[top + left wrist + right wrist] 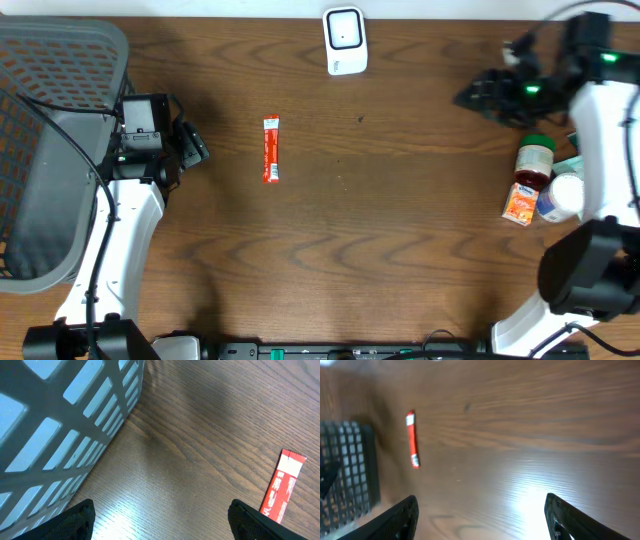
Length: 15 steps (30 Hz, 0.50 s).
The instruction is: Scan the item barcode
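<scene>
A slim red sachet (271,150) lies flat on the wooden table, left of centre, with nothing holding it. It also shows at the right edge of the left wrist view as the sachet (282,487), and far off as the sachet (411,440) in the right wrist view. The white barcode scanner (345,40) stands at the table's back edge. My left gripper (195,147) hovers left of the sachet, open and empty (160,507). At the back right my right gripper (472,95) is open with only bare table between its fingers (480,502).
A grey slatted basket (55,150) fills the far left, close beside the left arm (60,425). By the right arm's forearm stand a green-lidded jar (535,160), an orange packet (518,203) and a white bottle (560,197).
</scene>
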Tool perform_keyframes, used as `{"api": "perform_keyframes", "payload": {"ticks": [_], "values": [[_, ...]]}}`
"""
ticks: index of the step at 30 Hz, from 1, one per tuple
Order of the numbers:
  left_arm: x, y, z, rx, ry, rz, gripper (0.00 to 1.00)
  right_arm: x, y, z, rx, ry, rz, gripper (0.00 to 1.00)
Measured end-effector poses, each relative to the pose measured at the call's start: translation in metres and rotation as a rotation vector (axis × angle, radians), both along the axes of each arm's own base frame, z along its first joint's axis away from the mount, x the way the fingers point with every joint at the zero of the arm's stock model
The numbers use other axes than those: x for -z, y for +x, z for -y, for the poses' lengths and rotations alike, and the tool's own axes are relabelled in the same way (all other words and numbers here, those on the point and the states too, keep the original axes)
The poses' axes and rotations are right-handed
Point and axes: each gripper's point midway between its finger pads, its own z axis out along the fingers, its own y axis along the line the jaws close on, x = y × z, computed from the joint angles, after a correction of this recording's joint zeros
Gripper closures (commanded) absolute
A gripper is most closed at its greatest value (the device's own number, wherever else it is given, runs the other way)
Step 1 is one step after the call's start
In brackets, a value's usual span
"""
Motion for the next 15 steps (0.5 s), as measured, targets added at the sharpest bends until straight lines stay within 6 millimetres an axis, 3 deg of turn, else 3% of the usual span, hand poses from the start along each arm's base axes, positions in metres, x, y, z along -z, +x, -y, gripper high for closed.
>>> {"api": "perform_keyframes", "payload": {"ticks": [5,15], "values": [[0.0,0.0,0.0,0.0,0.0,0.0,0.15,0.005,-0.004,-0.065,-0.089,-0.069,-0.004,0.12],[0.0,0.0,0.0,0.0,0.0,0.002,0.15,0.002,-0.012,-0.164,-0.167,-0.131,0.084,0.15]]}}
